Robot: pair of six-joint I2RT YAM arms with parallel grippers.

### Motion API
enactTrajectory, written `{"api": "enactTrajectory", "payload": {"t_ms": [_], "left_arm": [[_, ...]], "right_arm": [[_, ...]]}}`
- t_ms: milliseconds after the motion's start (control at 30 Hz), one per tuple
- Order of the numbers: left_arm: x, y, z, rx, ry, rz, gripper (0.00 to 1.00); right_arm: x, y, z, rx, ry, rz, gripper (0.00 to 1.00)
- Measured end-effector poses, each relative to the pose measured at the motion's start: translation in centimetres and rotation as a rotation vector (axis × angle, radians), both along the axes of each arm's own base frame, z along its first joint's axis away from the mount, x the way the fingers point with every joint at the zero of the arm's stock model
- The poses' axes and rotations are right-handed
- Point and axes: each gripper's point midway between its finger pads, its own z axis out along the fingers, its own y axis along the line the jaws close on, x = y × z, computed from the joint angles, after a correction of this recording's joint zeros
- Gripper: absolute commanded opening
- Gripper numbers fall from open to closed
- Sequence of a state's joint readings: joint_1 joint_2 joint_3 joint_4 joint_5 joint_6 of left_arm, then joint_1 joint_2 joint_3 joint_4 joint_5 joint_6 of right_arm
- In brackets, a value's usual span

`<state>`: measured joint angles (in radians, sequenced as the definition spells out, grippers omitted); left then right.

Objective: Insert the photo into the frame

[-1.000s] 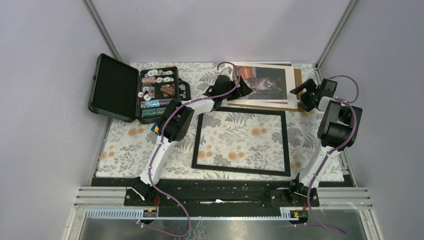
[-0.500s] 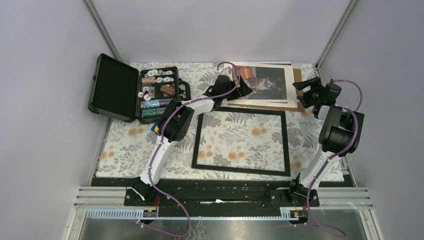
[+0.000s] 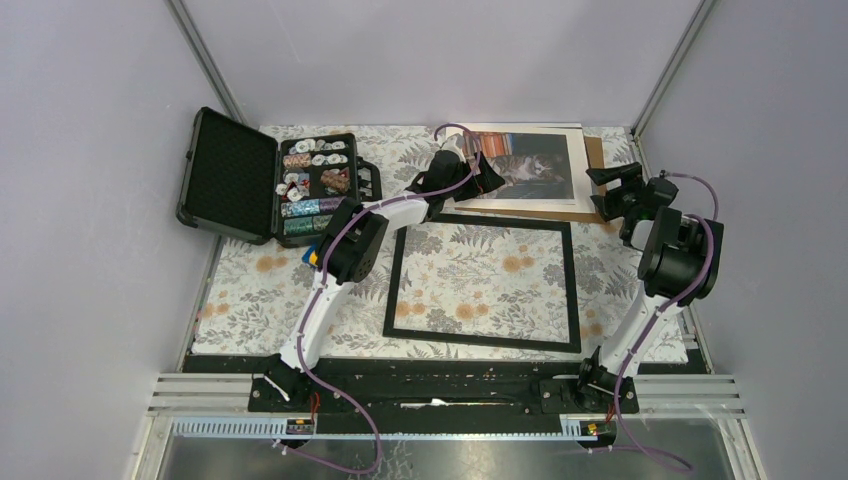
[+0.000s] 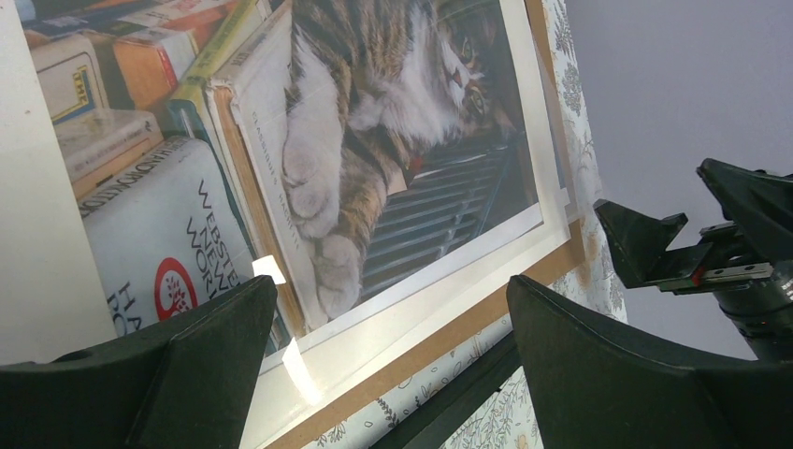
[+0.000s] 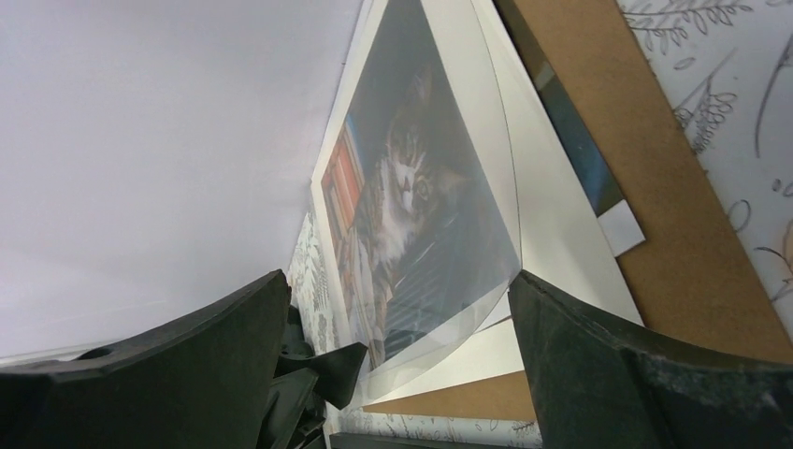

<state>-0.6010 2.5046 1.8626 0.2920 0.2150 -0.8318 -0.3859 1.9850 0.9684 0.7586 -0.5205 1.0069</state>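
This looks like a robot lab cell: plain grey walls, aluminium posts at the desk's far corners, arms bolted to a rail.

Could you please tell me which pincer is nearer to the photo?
Left. The left pincer hovers over the left edge of the photo; the right pincer sits beyond its right side.

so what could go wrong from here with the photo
1. The photo lies stacked with a cream mat and brown board; the open left claw at its edge may pinch those too.
2. The open right claw sits at the opposite side; uneven pulls could crease the print.
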Motion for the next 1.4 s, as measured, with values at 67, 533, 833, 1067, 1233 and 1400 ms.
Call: {"api": "enactTrajectory", "payload": {"t_ms": [67,533,833,1067,1233,1400], "left_arm": [[0.0,0.0,0.0,-0.001,-0.001,0.000,0.99],[-0.1,-0.1,0.1,-0.021,0.010,-0.008,0.99],[-0.2,-0.2,0.1,-0.029,0.018,-0.005,0.99],[-0.2,-0.2,0.1,-0.027,0.015,-0.008,0.99],[-0.7,-0.3,0.0,0.002,-0.059,-0.059,0.99],[-1.8,0.0,0.7,0.073,-0.136,-0.129,0.99]], "right_arm": [[-0.2,-0.2,-0.5,0.008,0.012,-0.010,0.93],[0.5,-0.7,-3.1,0.106,0.011,-0.054,0.75],[1.6,-0.6,-4.4,0.154,-0.023,-0.088,0.55],[2.7,0.6,-4.2,0.122,-0.055,-0.105,0.05],[1.6,0.2,-5.2,0.095,-0.026,-0.145,0.00],[1.5,-0.4,-3.2,0.086,-0.056,-0.162,0.00]]}}
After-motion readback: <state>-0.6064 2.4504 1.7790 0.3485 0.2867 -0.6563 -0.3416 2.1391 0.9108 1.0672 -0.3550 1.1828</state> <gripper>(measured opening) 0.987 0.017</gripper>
